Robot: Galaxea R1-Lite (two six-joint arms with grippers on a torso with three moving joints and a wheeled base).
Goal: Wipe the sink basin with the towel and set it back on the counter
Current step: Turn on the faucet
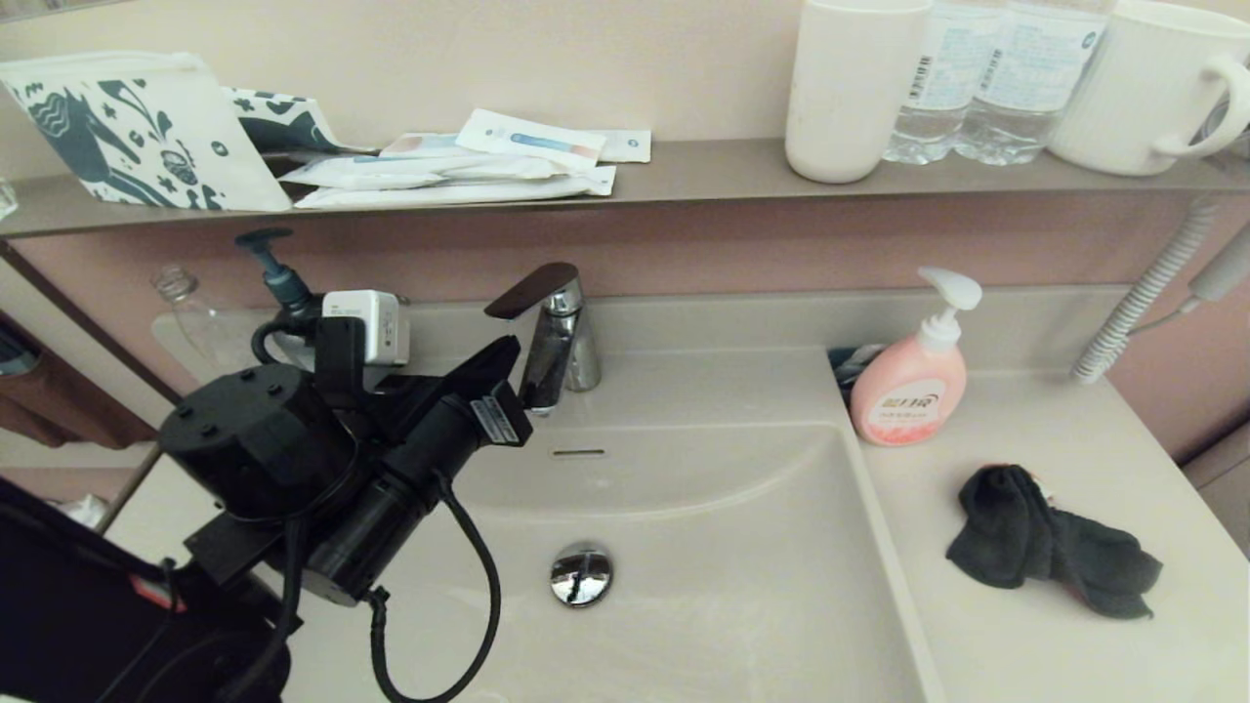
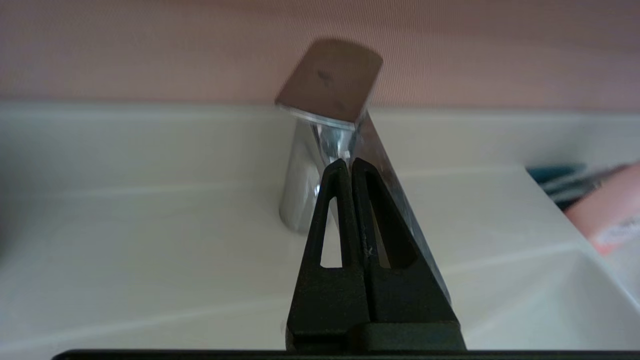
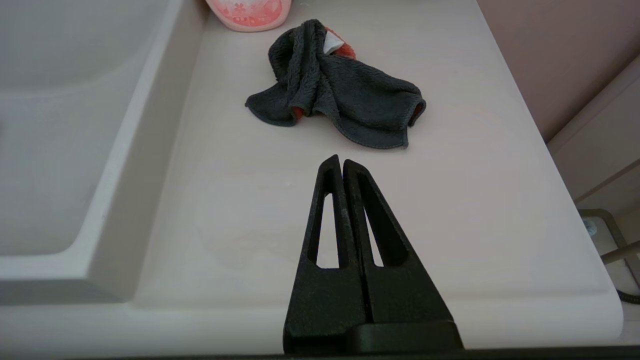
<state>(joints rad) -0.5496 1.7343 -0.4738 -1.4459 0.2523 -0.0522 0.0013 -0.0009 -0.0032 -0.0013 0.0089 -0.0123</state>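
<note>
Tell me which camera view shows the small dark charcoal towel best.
The right wrist view: the crumpled charcoal towel lies in the frame's upper middle, with coral underside and white tag visible. The head view shows it smaller, lying on the beige counter. The left wrist view misses it entirely.

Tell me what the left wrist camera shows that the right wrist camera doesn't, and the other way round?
Only the left wrist view shows the chrome faucet, with the left gripper right in front of it, jaws shut and empty.

Only the right wrist view shows the towel, crumpled on the counter ahead of the right gripper, whose jaws are also shut and empty.

Both catch part of the pink soap bottle and some of the beige sink basin.
</note>
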